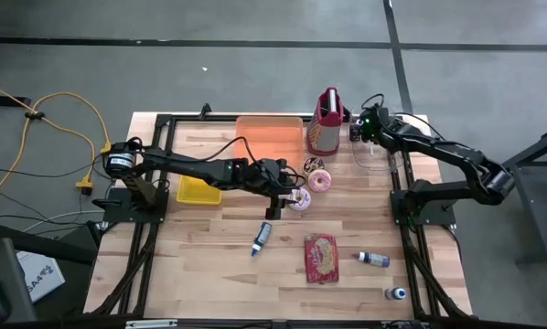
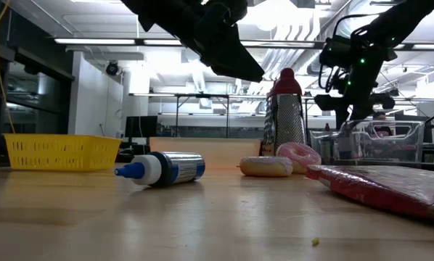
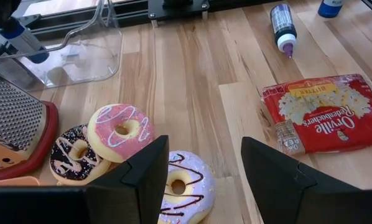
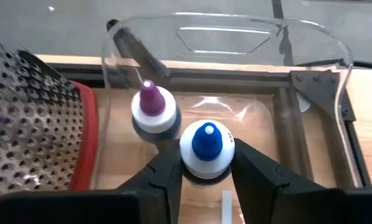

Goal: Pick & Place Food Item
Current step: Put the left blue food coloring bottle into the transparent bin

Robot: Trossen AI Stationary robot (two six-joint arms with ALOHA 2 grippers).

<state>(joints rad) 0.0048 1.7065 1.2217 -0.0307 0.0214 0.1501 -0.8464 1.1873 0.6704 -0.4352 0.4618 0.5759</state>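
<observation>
Three doughnuts lie together on the table: a pink one (image 3: 120, 130), a chocolate one (image 3: 74, 155) and a white one with dark drizzle (image 3: 183, 183) (image 1: 299, 199). My left gripper (image 3: 204, 155) (image 1: 287, 189) is open and empty, hovering well above and beside the white doughnut. My right gripper (image 4: 206, 177) (image 1: 365, 123) is at the table's far right, shut on a blue-capped bottle (image 4: 206, 152) over a clear plastic container (image 4: 236, 74). A purple-capped bottle (image 4: 152, 109) stands inside that container. My right gripper pinches the blue-capped bottle's body just below its white collar (image 4: 206, 175), one finger on each side. The bottle stands upright with its cap up, over the inside of the clear container. Whether its base rests on the container floor is hidden by the gripper.
A red-framed box grater (image 1: 327, 123) stands by an orange tray (image 1: 269, 135) at the back. A yellow basket (image 1: 198, 189) lies under the left arm. A red popcorn bag (image 1: 321, 257) and three loose bottles (image 1: 261, 238) (image 1: 374, 260) (image 1: 397, 293) lie toward the near side.
</observation>
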